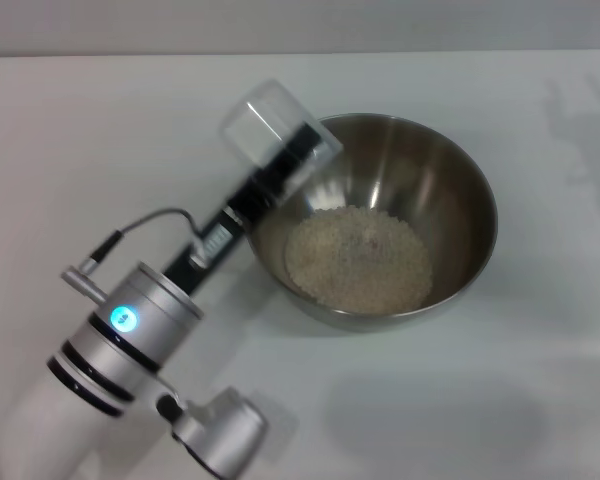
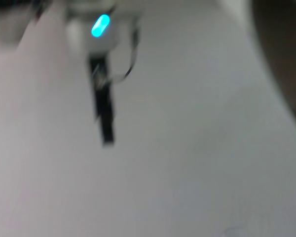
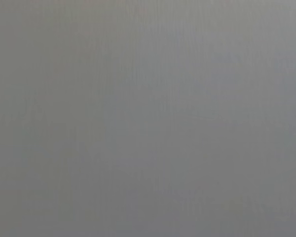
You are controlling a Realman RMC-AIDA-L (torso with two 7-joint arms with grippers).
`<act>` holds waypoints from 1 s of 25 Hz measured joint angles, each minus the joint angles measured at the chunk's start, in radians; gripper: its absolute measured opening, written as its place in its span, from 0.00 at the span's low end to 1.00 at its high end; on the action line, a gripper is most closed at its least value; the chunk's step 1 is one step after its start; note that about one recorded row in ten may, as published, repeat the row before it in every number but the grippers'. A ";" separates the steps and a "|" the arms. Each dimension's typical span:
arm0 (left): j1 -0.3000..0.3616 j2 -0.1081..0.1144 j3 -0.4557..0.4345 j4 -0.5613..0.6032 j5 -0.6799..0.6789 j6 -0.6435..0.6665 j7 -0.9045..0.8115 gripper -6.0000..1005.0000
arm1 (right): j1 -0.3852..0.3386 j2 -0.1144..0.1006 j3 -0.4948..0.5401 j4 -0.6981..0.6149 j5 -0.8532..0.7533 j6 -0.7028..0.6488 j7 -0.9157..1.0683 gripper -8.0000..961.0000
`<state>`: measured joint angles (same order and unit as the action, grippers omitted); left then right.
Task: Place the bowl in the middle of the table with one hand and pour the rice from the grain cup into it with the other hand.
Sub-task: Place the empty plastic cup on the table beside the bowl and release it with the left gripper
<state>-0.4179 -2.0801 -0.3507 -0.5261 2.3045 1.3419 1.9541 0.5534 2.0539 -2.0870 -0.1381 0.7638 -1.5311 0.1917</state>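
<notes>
The steel bowl (image 1: 477, 186) stands on the white table (image 1: 70, 140), a little right of centre in the head view. A mound of pale rice (image 1: 358, 257) lies on its bottom. My left gripper (image 1: 286, 152) is shut on the clear grain cup (image 1: 254, 120). It holds the cup tipped on its side over the bowl's left rim, and the cup looks empty. The left wrist view shows mostly blurred white table (image 2: 197, 168). My right gripper is out of view, and the right wrist view is plain grey.
My left arm (image 1: 130, 330) reaches up from the lower left corner towards the bowl, with a cable looped beside the wrist. Bare tabletop lies all around the bowl, and the table's far edge runs along the top.
</notes>
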 joint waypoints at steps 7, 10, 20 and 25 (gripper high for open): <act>0.052 0.000 -0.203 -0.042 -0.029 -0.020 -0.704 0.04 | -0.002 0.000 0.002 -0.001 0.000 0.000 0.003 0.57; 0.059 0.002 -0.260 -0.034 -0.123 -0.093 -1.086 0.04 | -0.006 0.001 0.002 -0.001 0.000 -0.015 0.006 0.57; 0.044 0.002 -0.304 0.057 -0.238 -0.337 -1.663 0.04 | -0.009 0.003 -0.001 0.003 0.000 -0.036 0.008 0.57; 0.043 0.001 -0.313 0.060 -0.248 -0.400 -1.686 0.04 | -0.009 0.003 -0.001 0.004 0.000 -0.038 0.008 0.57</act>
<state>-0.3744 -2.0791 -0.6638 -0.4662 2.0563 0.9416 0.2679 0.5443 2.0570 -2.0875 -0.1346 0.7640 -1.5689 0.2002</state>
